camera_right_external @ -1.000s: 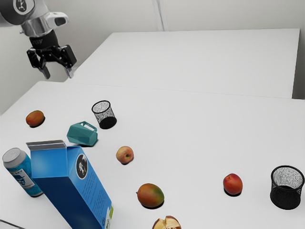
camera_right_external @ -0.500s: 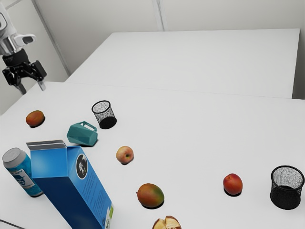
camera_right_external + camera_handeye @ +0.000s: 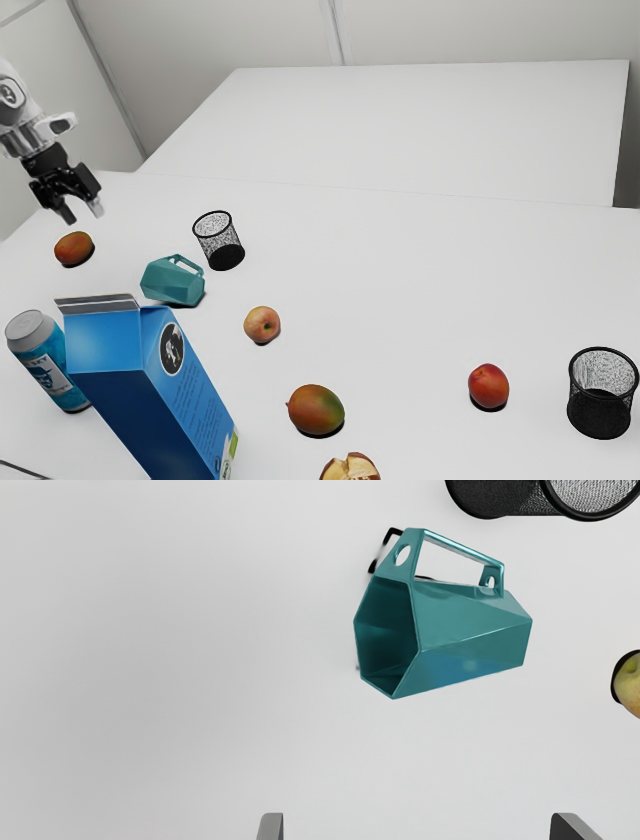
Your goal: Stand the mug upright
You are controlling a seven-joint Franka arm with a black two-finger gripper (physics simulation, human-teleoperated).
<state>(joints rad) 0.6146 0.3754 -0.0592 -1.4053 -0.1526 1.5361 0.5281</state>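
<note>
Mug (image 3: 172, 283) lying on its side, left of the exterior view's middle.
My pincer (image 3: 83, 214) is spread wide at that view's upper left; a black cup (image 3: 226, 257) is near the mug.

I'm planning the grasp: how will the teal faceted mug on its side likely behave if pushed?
The teal faceted mug would probably slide rather than roll, given its flat panels and protruding handle. Thin walls around the hollow mouth suggest it is light for its size. Its glossy surface may be somewhat slippery.
</note>
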